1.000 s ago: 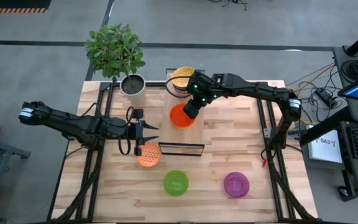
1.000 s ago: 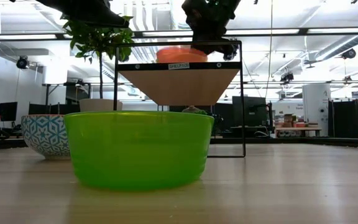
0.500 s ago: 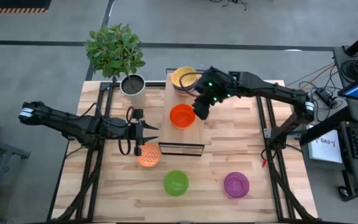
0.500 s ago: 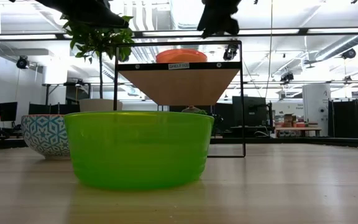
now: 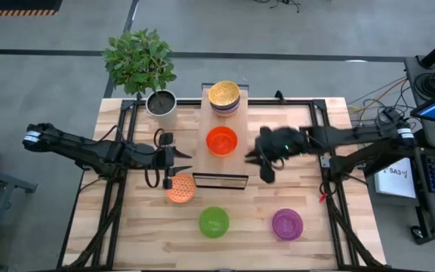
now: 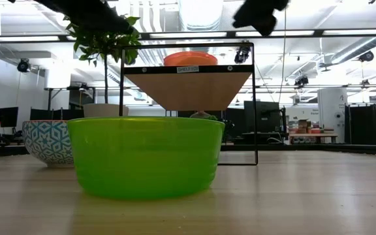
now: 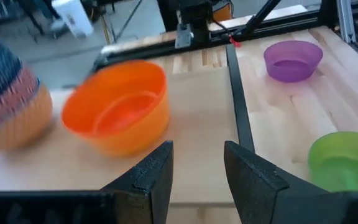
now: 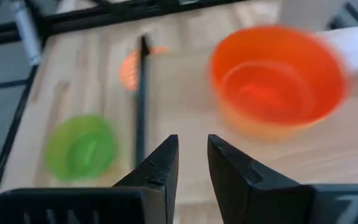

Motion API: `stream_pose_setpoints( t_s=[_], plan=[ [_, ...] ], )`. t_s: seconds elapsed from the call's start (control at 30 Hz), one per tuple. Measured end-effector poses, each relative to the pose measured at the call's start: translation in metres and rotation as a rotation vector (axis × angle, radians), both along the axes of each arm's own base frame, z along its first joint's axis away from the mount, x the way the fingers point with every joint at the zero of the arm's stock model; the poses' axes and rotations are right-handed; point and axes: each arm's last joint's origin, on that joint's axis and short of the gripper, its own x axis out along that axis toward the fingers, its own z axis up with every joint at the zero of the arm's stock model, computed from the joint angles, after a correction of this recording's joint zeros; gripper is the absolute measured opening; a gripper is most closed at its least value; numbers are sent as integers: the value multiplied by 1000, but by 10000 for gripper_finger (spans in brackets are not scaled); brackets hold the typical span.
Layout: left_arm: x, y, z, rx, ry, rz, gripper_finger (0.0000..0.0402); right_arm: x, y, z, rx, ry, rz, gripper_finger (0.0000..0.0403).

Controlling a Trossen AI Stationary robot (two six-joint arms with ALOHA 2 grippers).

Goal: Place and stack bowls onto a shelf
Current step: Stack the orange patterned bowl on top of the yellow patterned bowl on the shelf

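The orange bowl [image 5: 221, 140] sat empty on the shelf [image 5: 234, 162], near a gold-topped stack of bowls [image 5: 223, 97]. The right end effector [image 5: 266, 168] hovered beside the shelf, fingers slightly parted, holding nothing. The left end effector [image 5: 178, 162] hung empty, slightly parted, over the tabletop [image 5: 331, 223]

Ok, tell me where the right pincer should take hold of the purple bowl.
Grip the purple bowl by its rim, coming straight down from above. It sits upright and open on the tabletop, apart from the green bowl, so one finger can go inside the wall and one outside.
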Motion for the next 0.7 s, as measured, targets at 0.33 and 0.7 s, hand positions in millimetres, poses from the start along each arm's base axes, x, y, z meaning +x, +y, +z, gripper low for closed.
stream_pose_setpoints(
  t_s=[0.33,0.7],
  plan=[
    [-11,-3,-6,-350,242,189,126,-35,28,-46,22,-131,120,70],
    [23,-42,1,-400,615,95,126,-48,26,-70,-20,-178,147,72]
  ],
)
